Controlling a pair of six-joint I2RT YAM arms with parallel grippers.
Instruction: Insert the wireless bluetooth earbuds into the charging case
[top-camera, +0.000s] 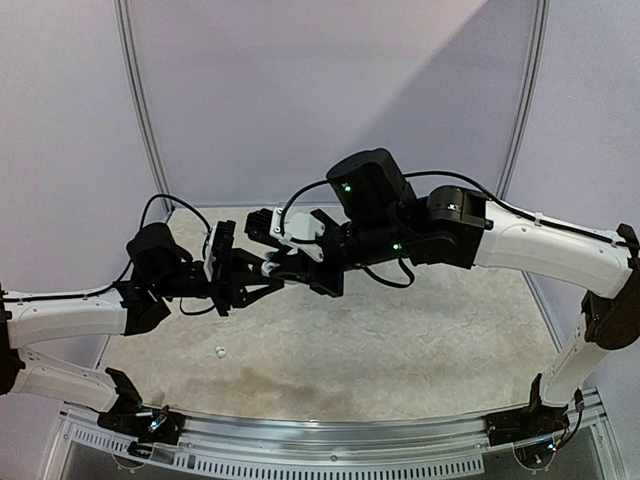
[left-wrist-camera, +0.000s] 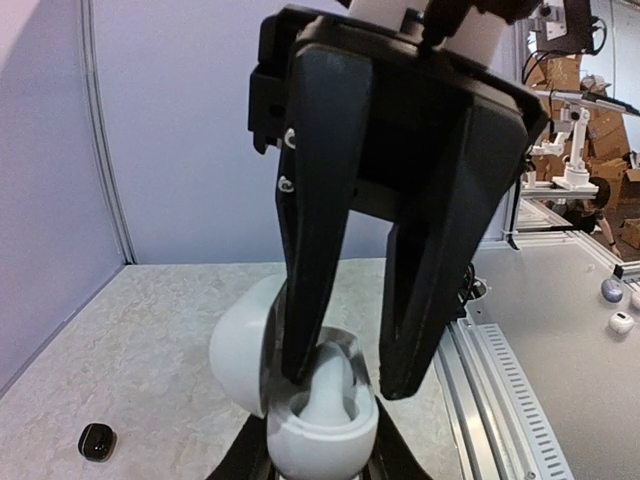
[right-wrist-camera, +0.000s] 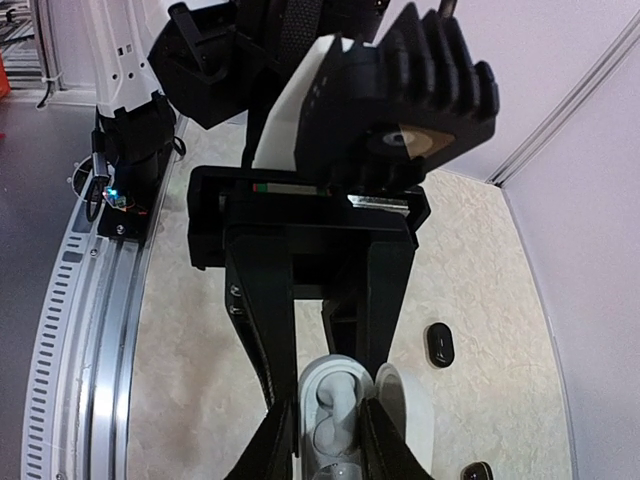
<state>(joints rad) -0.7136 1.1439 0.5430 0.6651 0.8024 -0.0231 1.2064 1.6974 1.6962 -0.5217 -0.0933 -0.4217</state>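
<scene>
Nearest the left wrist lens, the left tool (left-wrist-camera: 320, 468) pinches the charging case (left-wrist-camera: 322, 432). Its lid is hinged open and a glossy white earbud (left-wrist-camera: 335, 385) stands in its well. The right tool (left-wrist-camera: 350, 380) hangs over it with jaws slightly spread and one finger against the bud. I judge this the release step; next it should lift straight off without dragging the bud out. A black earbud (left-wrist-camera: 97, 441) case lies on the worktop (left-wrist-camera: 150, 330).

The right wrist view shows the case's smooth moulded pockets.

From above, the tools meet over the worktop's left half. A small white piece (top-camera: 219, 351), probably an earbud, lies nearer the front edge.
</scene>
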